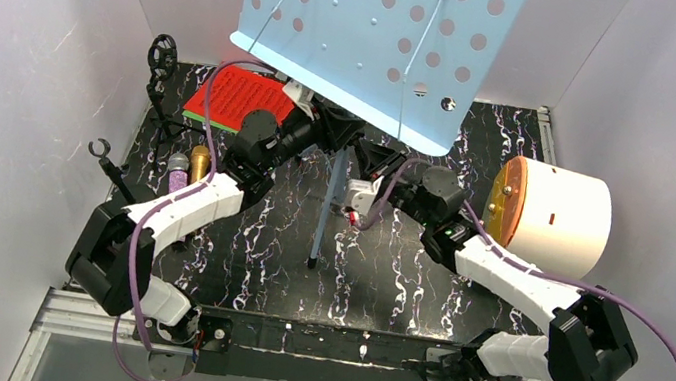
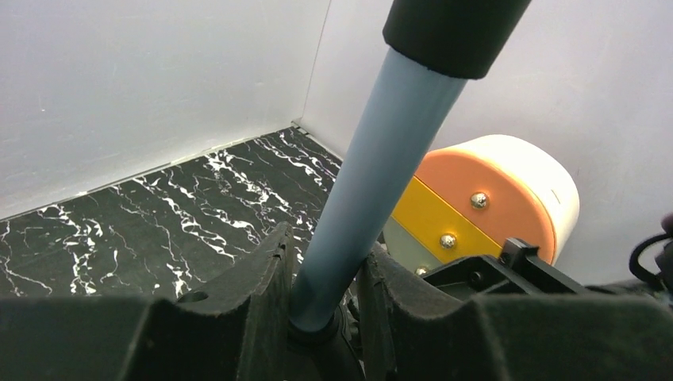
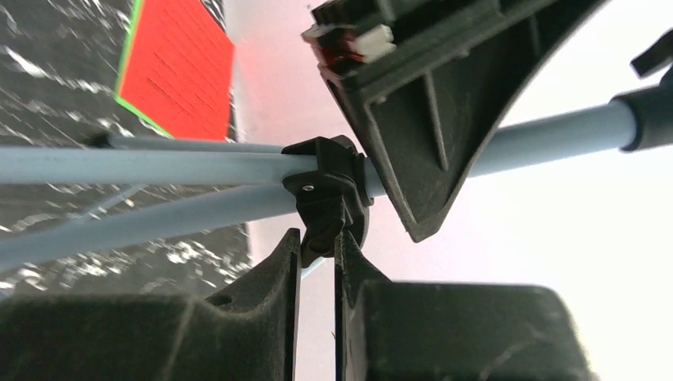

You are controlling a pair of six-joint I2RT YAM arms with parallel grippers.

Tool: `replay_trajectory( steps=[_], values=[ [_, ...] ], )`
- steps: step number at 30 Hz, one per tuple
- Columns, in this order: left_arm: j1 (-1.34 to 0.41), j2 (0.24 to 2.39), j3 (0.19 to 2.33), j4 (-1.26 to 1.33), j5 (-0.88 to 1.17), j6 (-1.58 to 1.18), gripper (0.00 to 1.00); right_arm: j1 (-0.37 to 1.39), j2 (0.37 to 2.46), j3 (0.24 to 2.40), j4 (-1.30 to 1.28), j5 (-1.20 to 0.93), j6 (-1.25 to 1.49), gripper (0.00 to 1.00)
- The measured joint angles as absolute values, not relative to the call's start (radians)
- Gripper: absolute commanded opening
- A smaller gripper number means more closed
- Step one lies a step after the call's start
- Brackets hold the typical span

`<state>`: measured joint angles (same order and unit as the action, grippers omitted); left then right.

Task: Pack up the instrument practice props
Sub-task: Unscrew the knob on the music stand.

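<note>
Pale blue music rack [image 1: 377, 35] tilted above table [image 1: 381, 278], rear centre. Red, green-edged pad [image 1: 236, 100] flat, rear-left. Left gripper [image 2: 325, 298] clamped on blue pole [image 2: 373, 175]. Right gripper [image 3: 317, 254] pinching black leg collar [image 3: 329, 186]. Gold microphone [image 1: 200, 164] and purple glitter microphone [image 1: 178, 172] lie beside left arm.

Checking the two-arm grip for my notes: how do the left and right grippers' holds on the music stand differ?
The left gripper clamps the pale blue pole; the right gripper pinches the black collar on that pole. The left jaws stand wider, around the round tube; the right jaws are nearly together on a thin tab. Both are shut on the same music stand.
</note>
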<state>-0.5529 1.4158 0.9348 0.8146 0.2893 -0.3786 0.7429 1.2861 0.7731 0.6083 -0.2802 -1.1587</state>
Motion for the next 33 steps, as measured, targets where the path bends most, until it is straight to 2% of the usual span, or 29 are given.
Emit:
replay_trajectory(
  steps=[6, 11, 12, 15, 17, 22, 29, 33],
  values=[
    [-0.553, 1.410, 0.968, 0.730, 0.275, -0.387, 0.00, 0.828, 1.304, 0.764, 0.607, -0.085, -1.475, 0.01],
    [-0.553, 1.410, 1.003, 0.659, 0.247, -0.400, 0.00, 0.854, 1.339, 0.750, 0.677, -0.011, -1.658, 0.01],
    [-0.553, 1.409, 1.006, 0.651, 0.243, -0.402, 0.00, 0.857, 1.342, 0.742, 0.698, -0.004, -1.680, 0.03],
    [-0.554, 1.403, 1.006, 0.638, 0.241, -0.404, 0.00, 0.861, 1.341, 0.724, 0.732, -0.003, -1.669, 0.18],
    [-0.555, 1.401, 1.006, 0.635, 0.245, -0.405, 0.00, 0.860, 1.330, 0.721, 0.732, -0.010, -1.605, 0.27],
    [-0.565, 1.395, 1.000, 0.642, 0.254, -0.404, 0.00, 0.873, 1.248, 0.675, 0.729, -0.076, -1.339, 0.57],
    [-0.564, 1.395, 0.982, 0.675, 0.268, -0.397, 0.00, 0.894, 1.084, 0.587, 0.790, -0.131, -0.770, 0.83],
    [-0.564, 1.395, 0.973, 0.693, 0.278, -0.393, 0.00, 0.894, 1.048, 0.570, 0.820, -0.044, -0.366, 0.88]
  ],
)
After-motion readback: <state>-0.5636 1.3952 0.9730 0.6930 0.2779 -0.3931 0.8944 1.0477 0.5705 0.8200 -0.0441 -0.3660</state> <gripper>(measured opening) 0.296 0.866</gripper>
